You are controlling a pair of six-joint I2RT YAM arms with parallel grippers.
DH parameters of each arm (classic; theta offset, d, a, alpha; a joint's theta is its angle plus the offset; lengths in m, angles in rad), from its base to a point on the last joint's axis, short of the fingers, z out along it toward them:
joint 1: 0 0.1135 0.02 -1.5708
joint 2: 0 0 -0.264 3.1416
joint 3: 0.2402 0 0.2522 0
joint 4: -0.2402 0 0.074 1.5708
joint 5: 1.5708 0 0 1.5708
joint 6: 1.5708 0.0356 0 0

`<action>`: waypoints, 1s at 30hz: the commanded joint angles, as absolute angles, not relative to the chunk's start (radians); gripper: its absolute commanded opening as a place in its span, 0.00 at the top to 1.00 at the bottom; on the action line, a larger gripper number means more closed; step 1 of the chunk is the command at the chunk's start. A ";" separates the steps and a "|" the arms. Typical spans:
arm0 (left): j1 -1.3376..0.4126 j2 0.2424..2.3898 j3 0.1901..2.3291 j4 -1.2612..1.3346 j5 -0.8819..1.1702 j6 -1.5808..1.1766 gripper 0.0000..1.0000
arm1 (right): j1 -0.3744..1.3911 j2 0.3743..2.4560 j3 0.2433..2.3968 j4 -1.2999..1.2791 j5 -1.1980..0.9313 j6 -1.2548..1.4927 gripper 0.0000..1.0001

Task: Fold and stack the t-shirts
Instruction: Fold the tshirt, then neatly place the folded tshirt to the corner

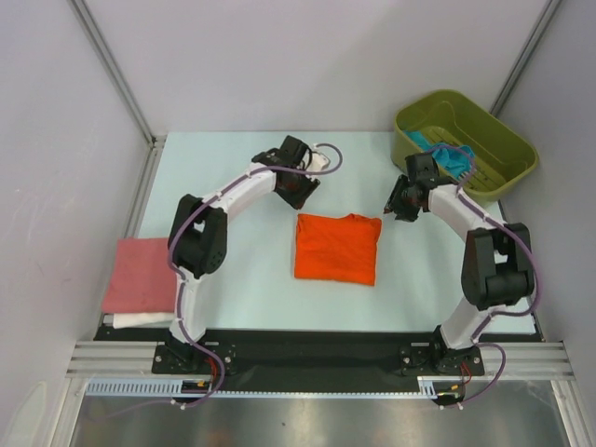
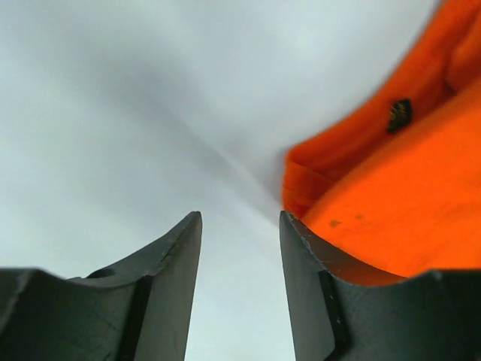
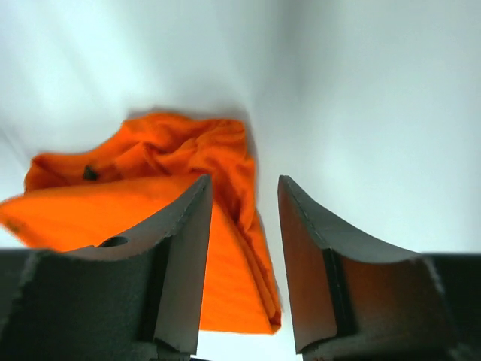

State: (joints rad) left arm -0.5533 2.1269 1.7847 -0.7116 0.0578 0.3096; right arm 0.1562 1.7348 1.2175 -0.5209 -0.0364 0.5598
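Note:
A bright orange t-shirt (image 1: 337, 248) lies folded into a rough rectangle in the middle of the table. It also shows in the left wrist view (image 2: 391, 203) and the right wrist view (image 3: 150, 218). My left gripper (image 1: 300, 190) is open and empty, just beyond the shirt's far left corner. My right gripper (image 1: 402, 203) is open and empty, just off the shirt's far right corner. A pink t-shirt (image 1: 142, 274) lies folded on a white one (image 1: 140, 319) at the table's left edge. A teal-blue t-shirt (image 1: 449, 155) lies in the green bin.
An olive-green bin (image 1: 507, 149) stands at the back right of the table. Grey walls with metal posts close in the back and both sides. A black rail (image 1: 307, 346) runs along the near edge between the arm bases.

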 commanded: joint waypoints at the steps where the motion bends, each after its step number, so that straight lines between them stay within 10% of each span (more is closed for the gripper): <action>1: -0.465 2.059 1.807 -0.706 0.101 0.167 0.49 | 0.199 1.574 1.194 -0.500 0.009 0.488 0.56; 8: -0.463 1.804 1.404 -0.494 0.245 0.031 0.29 | 0.265 1.502 0.997 -0.453 -0.113 0.529 0.32; 30: -0.446 2.095 1.405 -0.370 0.463 -0.224 0.23 | 0.247 1.598 0.917 -0.360 -0.186 0.554 0.36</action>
